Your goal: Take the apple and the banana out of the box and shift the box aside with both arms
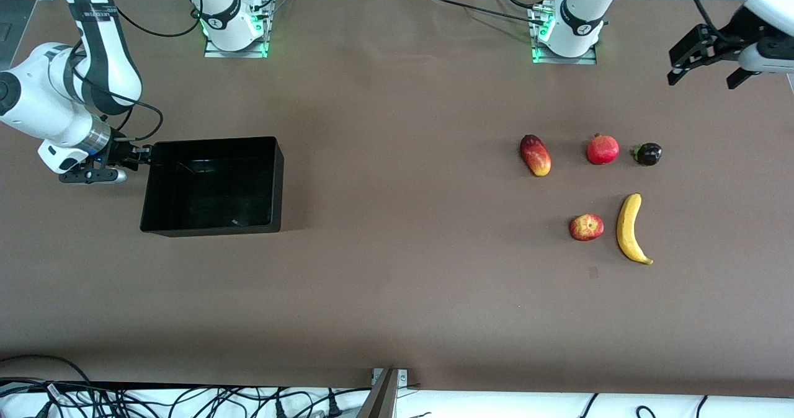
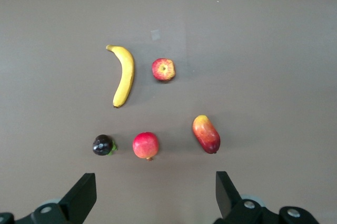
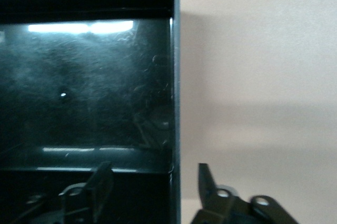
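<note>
Front view shows the black open-top plastic box (image 1: 211, 185) empty, small red-yellow apple (image 1: 586, 227) and long yellow banana (image 1: 631, 228) out on the brown worktop (image 1: 397, 294), so the fruit steps look done: my right gripper (image 1: 141, 155) has its jaws parted astride the box's end wall, gripping nothing, my left gripper (image 1: 707, 64) waits wide open and empty above the worktop, and next I judge both should clear off.

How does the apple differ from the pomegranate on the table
The apple is red with yellow patches and shows a stem dimple; the pomegranate is evenly red with a small crown tip. The apple lies nearer the front camera, beside the banana; the pomegranate sits between the mango and a dark fruit. Both are small, round and rest on the table.

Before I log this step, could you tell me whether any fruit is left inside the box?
No, the box is empty, its black floor bare.
</note>
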You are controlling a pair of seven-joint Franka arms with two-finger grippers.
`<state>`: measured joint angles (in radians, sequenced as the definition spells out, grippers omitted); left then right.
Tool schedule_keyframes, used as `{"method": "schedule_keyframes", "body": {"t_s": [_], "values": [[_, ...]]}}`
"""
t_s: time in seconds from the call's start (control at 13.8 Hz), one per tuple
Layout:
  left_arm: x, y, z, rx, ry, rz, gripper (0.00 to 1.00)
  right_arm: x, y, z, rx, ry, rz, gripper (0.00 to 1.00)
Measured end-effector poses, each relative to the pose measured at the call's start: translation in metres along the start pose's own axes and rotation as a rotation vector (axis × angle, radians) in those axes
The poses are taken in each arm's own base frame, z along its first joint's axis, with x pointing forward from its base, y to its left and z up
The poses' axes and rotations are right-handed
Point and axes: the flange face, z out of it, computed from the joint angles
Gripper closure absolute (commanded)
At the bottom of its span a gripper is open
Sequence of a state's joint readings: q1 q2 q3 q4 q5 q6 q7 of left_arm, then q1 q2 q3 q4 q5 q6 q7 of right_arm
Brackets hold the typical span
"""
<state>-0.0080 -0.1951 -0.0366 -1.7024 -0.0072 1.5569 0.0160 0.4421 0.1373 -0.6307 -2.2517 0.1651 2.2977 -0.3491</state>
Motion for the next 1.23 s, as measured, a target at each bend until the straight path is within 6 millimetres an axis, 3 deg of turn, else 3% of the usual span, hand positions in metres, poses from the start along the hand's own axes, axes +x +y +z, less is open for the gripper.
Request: {"method": "schedule_keyframes", "body": {"t_s": [0.14, 0.29, 0.43, 0.58, 0.87, 1.23], "values": [[0.000, -0.009, 0.000, -0.002, -0.003, 0.005, 0.00, 0.012, -0.004, -0.039, 0.003, -0.046, -0.033, 0.00], [0.000, -0.008, 0.001, -0.002, -0.006, 0.009, 0.00, 0.027, -0.012, -0.102, -0.027, -0.093, -0.012, 0.00], [0.000, -0.007, 0.002, -0.002, -0.008, 0.011, 0.00, 0.038, -0.039, -0.166, -0.058, -0.109, -0.003, 0.00], [0.001, -0.007, 0.003, -0.002, -0.010, 0.011, 0.00, 0.044, -0.066, -0.207, -0.083, -0.097, -0.023, 0.00], [0.002, -0.011, 0.006, -0.006, -0.019, 0.006, 0.00, 0.049, -0.072, -0.248, -0.097, -0.052, -0.026, 0.00], [0.002, -0.019, 0.005, -0.008, -0.016, -0.008, 0.00, 0.060, -0.090, -0.278, -0.157, -0.049, -0.043, 0.00]]}}
